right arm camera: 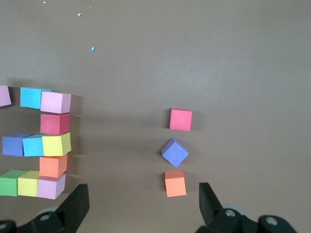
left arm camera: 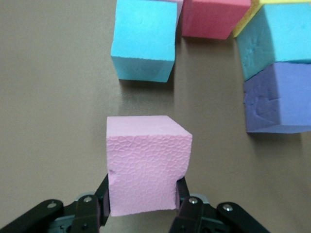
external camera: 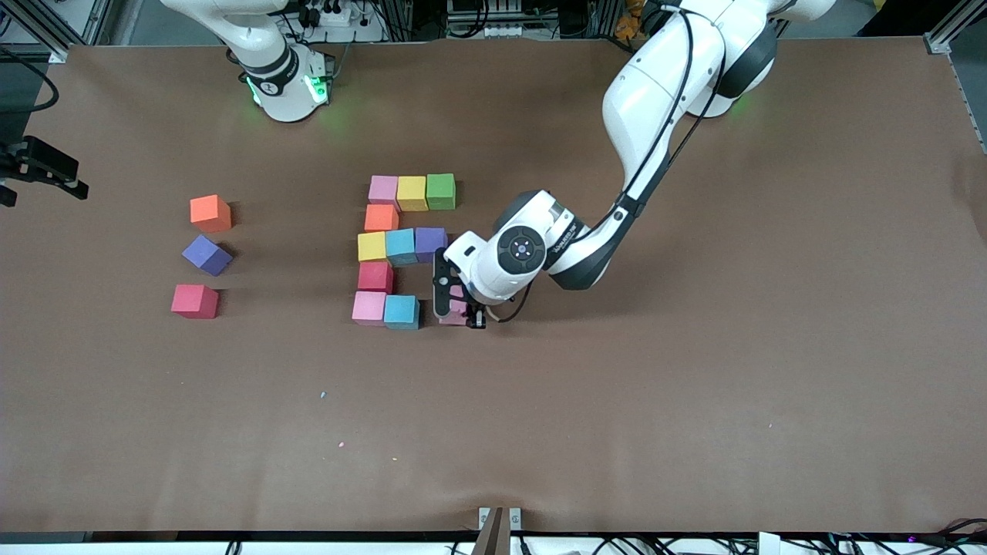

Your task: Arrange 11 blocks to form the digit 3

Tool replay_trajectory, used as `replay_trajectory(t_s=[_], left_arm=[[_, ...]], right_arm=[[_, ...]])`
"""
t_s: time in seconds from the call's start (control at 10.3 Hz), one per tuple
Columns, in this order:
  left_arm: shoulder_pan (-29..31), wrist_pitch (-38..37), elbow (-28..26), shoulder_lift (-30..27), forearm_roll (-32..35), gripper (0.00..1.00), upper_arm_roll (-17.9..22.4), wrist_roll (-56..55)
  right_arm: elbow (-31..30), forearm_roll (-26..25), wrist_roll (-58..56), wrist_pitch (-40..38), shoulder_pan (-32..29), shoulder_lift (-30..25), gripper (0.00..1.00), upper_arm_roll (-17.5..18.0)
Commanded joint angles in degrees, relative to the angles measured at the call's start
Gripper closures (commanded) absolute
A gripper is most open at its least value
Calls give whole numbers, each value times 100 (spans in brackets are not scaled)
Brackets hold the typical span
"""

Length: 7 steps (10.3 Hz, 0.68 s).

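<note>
So the left tool (left arm camera: 141,206) is clamped tight on a pink block (left arm camera: 146,165), one finger on each side, and it's held a little above the surface (external camera: 694,385) just beside the light blue block (external camera: 402,311) in the row nearest the front camera. There's a small gap between the two, so I'd say the pink one isn't seated in its slot yet. My guess is it's the last piece of the digit 3 (external camera: 401,250): ten cubes are laid down, two full rows of three, two single joiners at the right arm's end, and the nearest row only has two.

The right tool (right arm camera: 143,213) hangs wide open and empty up by its base, just waiting.

Three spares, orange (external camera: 210,213), purple (external camera: 207,254) and red (external camera: 194,301), sit well apart toward the right arm's end, probably just leftovers
</note>
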Motion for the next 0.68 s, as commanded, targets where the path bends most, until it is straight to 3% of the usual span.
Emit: replay_trajectory(t_s=[0.0, 0.58], left_arm=[[-12, 134, 300, 212, -383, 100, 34, 304], [24, 380, 292, 309, -657, 100, 35, 357]], right_arm=[[-86, -22, 61, -14, -145, -45, 0, 65], [-165, -22, 61, -5, -145, -80, 0, 65]])
